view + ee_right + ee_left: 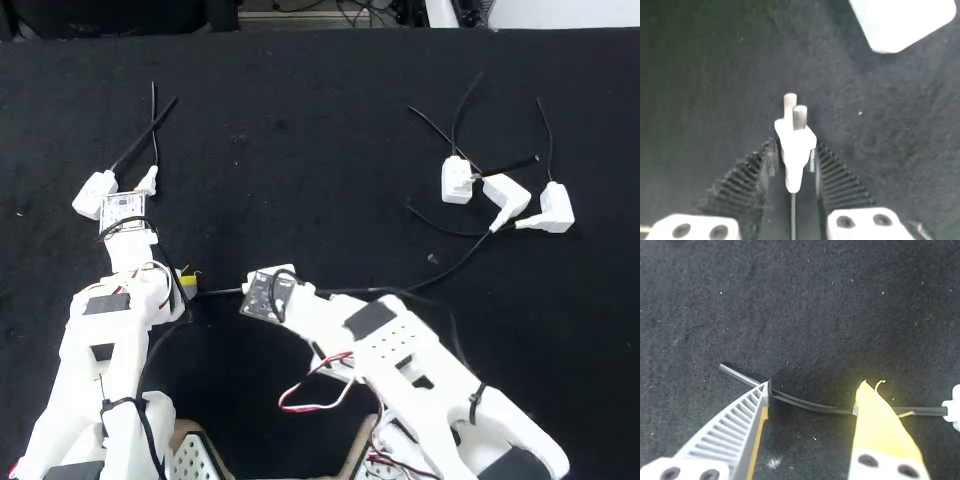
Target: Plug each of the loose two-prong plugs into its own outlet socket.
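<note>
— What's laid out on the black table (320, 130)?

— The biggest things are the hands. The right gripper (795, 150) is squeezed narrow around a plug. The left gripper (815, 385) stands wide with nothing in it, looking down at the cloth.

— And the white bits at the far right?

— Three white pieces (505, 195) with short cords, lying close together. From here I can't tell plugs from sockets.

— How is the plug (795, 135) held?

— By its body. Both prongs stick out past the fingertips and its cord runs back between the fingers. I'd say that's so the prongs can go straight into a socket. A white block (895, 22) sits ahead and off to one side, not touching. I can't tell whether it's the socket.

— And under the wide one?

— A thin black cord (810, 406) lies on the cloth and runs across the gap from one fingertip to the other. One end is loose and the other has a white fitting (954, 407). My guess is the hand is lined up to pick that cord up, but nothing's gripped yet.
</note>
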Available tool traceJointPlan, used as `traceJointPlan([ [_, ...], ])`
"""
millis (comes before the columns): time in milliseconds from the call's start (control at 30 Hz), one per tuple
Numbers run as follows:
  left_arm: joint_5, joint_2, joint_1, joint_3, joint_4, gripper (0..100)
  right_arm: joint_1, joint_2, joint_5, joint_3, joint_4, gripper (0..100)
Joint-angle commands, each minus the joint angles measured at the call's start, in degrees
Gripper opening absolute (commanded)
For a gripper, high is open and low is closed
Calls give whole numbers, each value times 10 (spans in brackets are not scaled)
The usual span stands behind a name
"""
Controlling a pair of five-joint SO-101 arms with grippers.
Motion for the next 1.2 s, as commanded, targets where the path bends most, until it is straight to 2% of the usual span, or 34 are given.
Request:
traceJointPlan([
  [0,1,-2,6,-2,-4,271,-10,10,-15,-8,-20,91],
  [133,1,-2,6,-2,-4,271,-10,14,-15,-17,-20,87],
  [267,1,-2,6,-2,-4,271,-10,8,-15,-17,-18,7],
  [600,1,-2,6,-2,-4,271,-9,-71,-14,-18,43,17],
  [767,1,-2,6,-2,-4,271,-9,-71,-11,14,40,80],
  [1167,1,-2,6,-2,-4,271,-10,-73,-11,7,37,10],
])
